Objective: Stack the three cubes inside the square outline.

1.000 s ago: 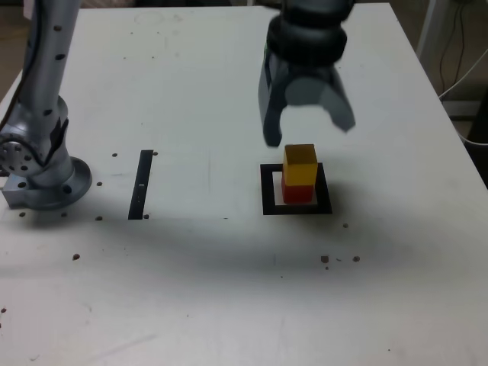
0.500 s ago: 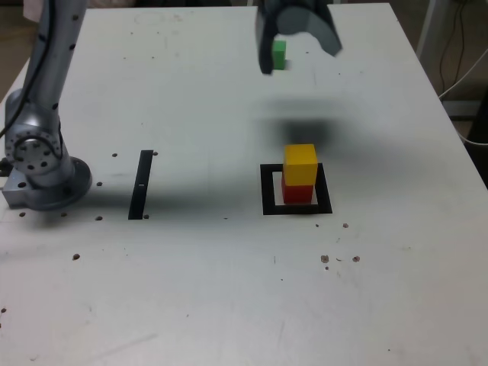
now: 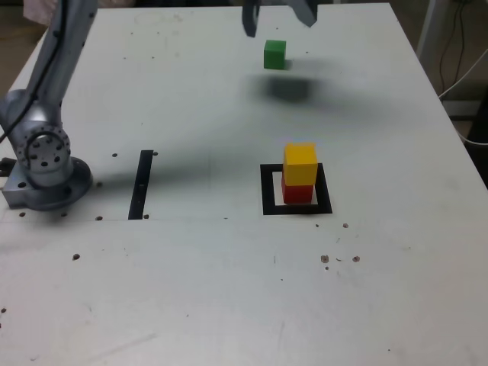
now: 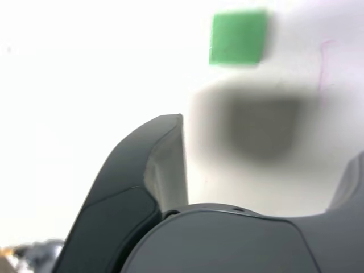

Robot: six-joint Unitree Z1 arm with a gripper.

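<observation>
A: Where do the blocks sit?

B: The yellow block (image 3: 300, 163) sits on the red block (image 3: 298, 192), and the pair stands upright inside the black square frame (image 3: 268, 191) near the middle of the white table (image 3: 229, 290). The green block (image 3: 274, 54) lies alone at the far end of the table, well apart from the stack.

A: Do they have a long side pointing anywhere?

B: No, each is as wide as it is tall. The stack's long axis runs straight up, its edges roughly parallel to the frame's.

A: And the gripper (image 3: 277, 17)?

B: It hangs at the top edge of the exterior view, above the green block, its two fingers spread wide and holding nothing. In the wrist view the green block (image 4: 239, 37) lies ahead of the fingers (image 4: 162, 165), beyond a dark shadow.

A: Anything else?

B: A thin black strip (image 3: 141, 184) lies towards the exterior view's left, beside the arm's base (image 3: 44, 171).
</observation>
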